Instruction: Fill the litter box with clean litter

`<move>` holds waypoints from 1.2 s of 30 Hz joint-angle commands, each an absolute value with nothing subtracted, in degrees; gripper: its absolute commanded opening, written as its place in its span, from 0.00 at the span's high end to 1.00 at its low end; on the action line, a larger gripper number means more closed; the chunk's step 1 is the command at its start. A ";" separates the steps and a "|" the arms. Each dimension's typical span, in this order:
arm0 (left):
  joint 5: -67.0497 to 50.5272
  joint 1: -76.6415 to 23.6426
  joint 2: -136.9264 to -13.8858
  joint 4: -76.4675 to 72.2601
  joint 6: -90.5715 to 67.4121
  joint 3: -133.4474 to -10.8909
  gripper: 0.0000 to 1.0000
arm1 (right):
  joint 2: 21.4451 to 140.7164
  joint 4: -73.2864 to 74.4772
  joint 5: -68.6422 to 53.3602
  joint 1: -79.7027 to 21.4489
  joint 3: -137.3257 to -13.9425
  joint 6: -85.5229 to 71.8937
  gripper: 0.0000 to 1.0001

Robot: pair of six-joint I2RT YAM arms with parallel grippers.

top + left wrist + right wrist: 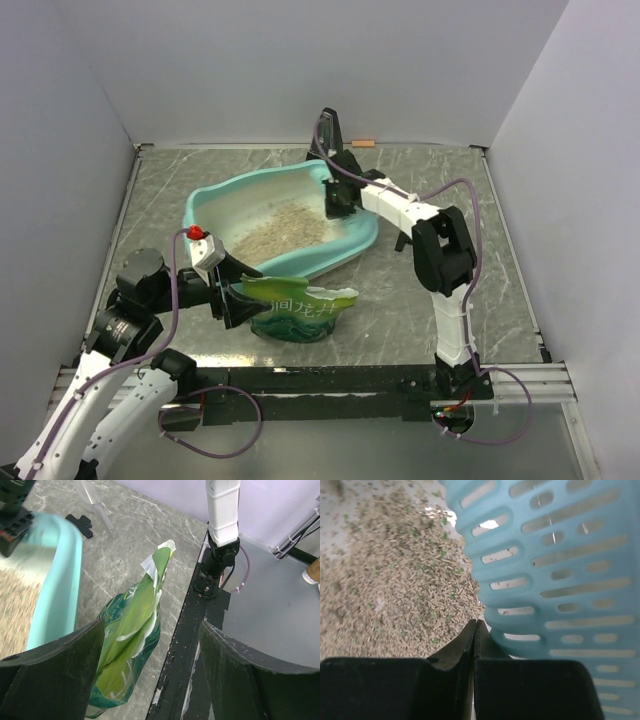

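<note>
Litter is in the litter box, a loose heap across the middle of its floor. The box sits mid-table, slotted grid at the far-right end. The left gripper has its jaws wide, with the green bag standing in the gap just in front of the box; I see neither finger pressing it. The right gripper is down inside the box, jaws pressed together with nothing visible between them, tip right where the heap meets the grid. I read this as the levelling stage. I'd sweep that closed tip low and slow through the heap, away from the grid, so grains spread flat and none flick over the rim. The left arm should back straight off without tipping the bag.
</note>
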State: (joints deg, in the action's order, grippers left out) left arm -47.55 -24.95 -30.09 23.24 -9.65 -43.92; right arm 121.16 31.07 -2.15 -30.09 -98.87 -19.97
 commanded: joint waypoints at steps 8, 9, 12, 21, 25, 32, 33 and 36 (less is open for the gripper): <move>-47.37 -26.19 -27.60 22.06 -8.17 -44.56 0.19 | 110.06 30.25 11.78 -21.27 -84.65 -31.29 1.00; -47.29 -26.37 -27.51 22.06 -8.17 -44.56 0.19 | 109.17 29.28 10.73 -21.18 -84.03 -30.94 1.00; -46.59 -26.89 -26.72 21.80 -8.17 -44.21 0.19 | 105.13 26.55 5.90 -21.36 -82.62 -28.05 0.93; -44.56 -27.51 -25.31 21.45 -8.53 -43.77 0.18 | 89.31 26.71 1.49 -21.62 -81.91 -23.64 0.48; -42.81 -27.60 -25.31 21.36 -9.14 -43.51 0.17 | 84.03 34.69 10.78 -20.57 -81.30 -23.73 0.44; -39.30 -27.60 -25.49 21.97 -10.02 -44.03 0.14 | 78.75 37.79 18.45 -13.37 -68.13 -27.68 0.40; -38.85 -27.60 -25.49 21.97 -10.11 -43.95 0.14 | 78.58 37.71 19.07 -11.79 -66.64 -28.29 0.40; -38.85 -27.68 -25.23 21.18 -10.63 -43.51 0.12 | 76.73 34.99 20.13 -9.68 -60.57 -30.06 0.39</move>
State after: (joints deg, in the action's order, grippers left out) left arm -40.36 -27.38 -25.71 23.38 -9.91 -43.59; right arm 78.35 33.98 15.79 -12.21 -65.58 -27.09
